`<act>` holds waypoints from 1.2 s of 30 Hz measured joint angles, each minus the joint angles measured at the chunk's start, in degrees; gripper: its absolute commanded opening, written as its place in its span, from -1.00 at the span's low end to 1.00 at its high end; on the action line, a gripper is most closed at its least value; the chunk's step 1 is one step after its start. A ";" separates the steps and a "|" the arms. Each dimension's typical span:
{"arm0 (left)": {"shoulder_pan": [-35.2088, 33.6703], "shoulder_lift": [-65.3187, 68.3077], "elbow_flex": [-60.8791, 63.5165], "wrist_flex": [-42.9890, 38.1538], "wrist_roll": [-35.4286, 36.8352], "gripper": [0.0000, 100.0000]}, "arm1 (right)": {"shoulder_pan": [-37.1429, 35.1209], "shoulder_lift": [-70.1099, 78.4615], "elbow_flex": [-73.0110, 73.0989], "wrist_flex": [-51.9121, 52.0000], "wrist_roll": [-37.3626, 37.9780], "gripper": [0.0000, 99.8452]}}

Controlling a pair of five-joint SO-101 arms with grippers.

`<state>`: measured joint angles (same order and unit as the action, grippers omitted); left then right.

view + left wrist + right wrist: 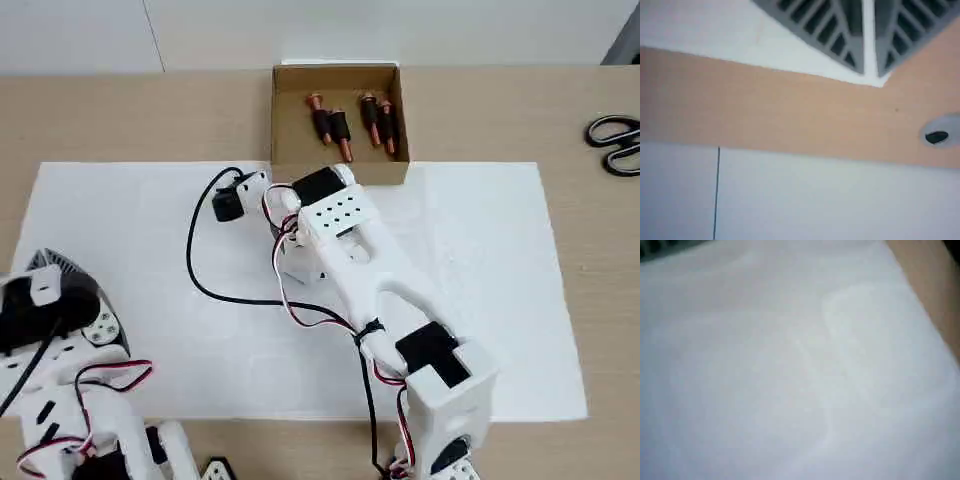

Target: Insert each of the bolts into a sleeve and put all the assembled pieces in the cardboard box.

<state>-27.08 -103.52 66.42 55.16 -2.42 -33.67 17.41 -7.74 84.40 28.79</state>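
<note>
From above, the box [380, 172] stands on the wooden surface [120, 115], at the far edge of a white paper [130, 230]. Inside it lie four pieces [371, 118] in two pairs. Each one is a copper-coloured bolt [346, 150] that sits in a black sleeve [339, 124]. All four are inside the walls of the box.

The right arm [380, 270] comes from the near right corner and stretches across the paper to a place just in front of the box. Its tool [298, 262] is under the wrist, over the paper, near the box but not above it. The wrist hides most of it, so I cannot tell if it is open or closed, or if it has hold of anything. A black cable [200, 275] makes a loop on the paper beside this arm.

The left arm [60, 330] is folded at the near left corner, and its grey tool [52, 265] is near the left edge of the paper, well apart from the box. Black scissors [615, 143] lie on the bare wood at the right edge.

In the left wrist view, the left tool [871, 75] shows two grey ribbed fingers [830, 30] side by side, with only a thin slit between them. It is closed and has nothing in it. Behind it are the paper, a band of the wooden surface with a round hole [937, 136] in it, and then a pale wall.

In the right wrist view, the camera looks at the paper [790, 365] from very close. A corner of the surface [935, 280] shows at one side.
</note>
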 measured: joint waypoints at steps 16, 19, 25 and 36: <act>0.00 0.00 0.44 0.00 0.00 -0.99 | -2.90 5.36 -0.88 0.44 -0.09 -0.57; 0.00 0.00 0.44 0.00 0.00 -0.99 | -2.99 6.33 -1.41 -0.44 -0.09 -0.57; 0.00 0.00 0.44 0.00 0.00 -0.99 | -2.99 6.59 -1.49 -0.79 -0.18 -0.57; 0.00 0.00 0.44 0.00 0.00 -0.99 | -2.99 7.03 0.79 -4.57 -0.35 -0.59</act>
<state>-27.08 -103.52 66.86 55.16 -2.42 -36.66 24.44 -6.95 79.82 28.44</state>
